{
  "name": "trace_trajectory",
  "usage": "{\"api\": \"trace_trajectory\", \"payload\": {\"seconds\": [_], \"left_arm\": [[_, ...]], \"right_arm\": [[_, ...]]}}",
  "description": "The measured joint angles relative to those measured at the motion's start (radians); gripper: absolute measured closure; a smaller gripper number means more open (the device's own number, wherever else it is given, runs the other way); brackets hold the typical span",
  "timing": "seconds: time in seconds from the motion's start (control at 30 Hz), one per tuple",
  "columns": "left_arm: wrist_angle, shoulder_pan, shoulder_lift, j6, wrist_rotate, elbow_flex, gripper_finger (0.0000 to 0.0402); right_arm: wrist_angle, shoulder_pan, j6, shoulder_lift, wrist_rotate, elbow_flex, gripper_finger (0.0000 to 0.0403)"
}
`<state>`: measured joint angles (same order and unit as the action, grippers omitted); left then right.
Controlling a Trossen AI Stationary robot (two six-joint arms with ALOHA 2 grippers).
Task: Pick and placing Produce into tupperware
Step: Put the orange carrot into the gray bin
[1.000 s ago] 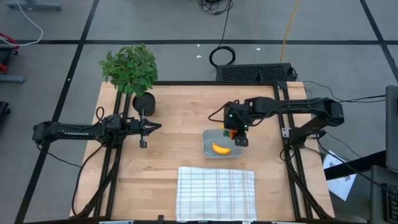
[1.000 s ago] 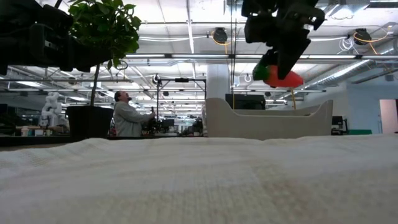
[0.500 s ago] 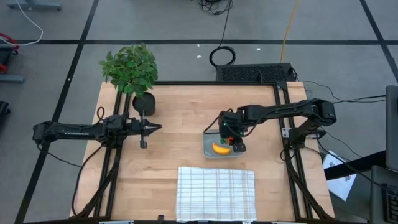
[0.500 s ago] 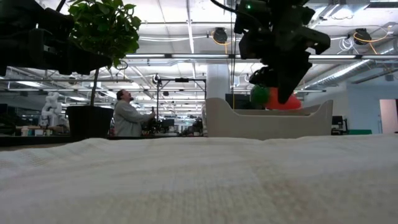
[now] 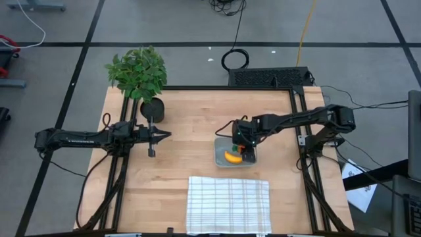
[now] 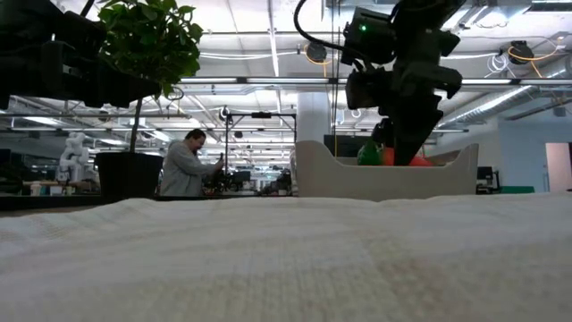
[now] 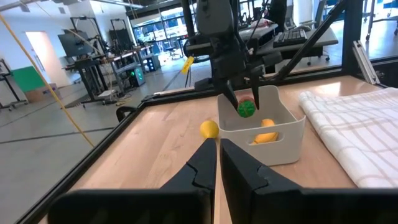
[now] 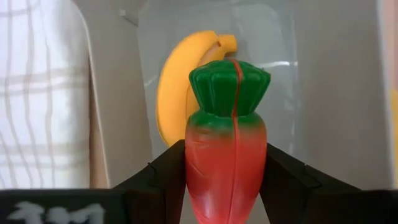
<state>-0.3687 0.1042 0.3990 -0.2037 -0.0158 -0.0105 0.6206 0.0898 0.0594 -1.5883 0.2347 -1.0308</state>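
Carrot [image 8: 226, 149] clamped lengthwise in right gripper [image 8: 225, 180], green top toward banana [image 8: 177, 93].

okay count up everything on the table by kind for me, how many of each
Toy produce: 3 – banana, carrot, lemon
Tupperware: 1
Checked cloth: 1
Potted plant: 1
Total: 6

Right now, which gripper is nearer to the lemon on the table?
Right. The right gripper is down in the tupperware, holding the carrot, with the lemon just outside the tub. The left gripper waits far off near the plant pot.
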Motion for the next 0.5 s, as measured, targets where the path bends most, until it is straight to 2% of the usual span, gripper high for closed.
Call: {"api": "trace_trajectory", "payload": {"seconds": [0.5], "left_arm": [[0.000, 0.000, 0.000, 0.001, 0.000, 0.000, 0.0376]], "right_arm": [[-0.109, 0.000, 0.018, 0.000, 0.002, 0.080, 0.0248]]}}
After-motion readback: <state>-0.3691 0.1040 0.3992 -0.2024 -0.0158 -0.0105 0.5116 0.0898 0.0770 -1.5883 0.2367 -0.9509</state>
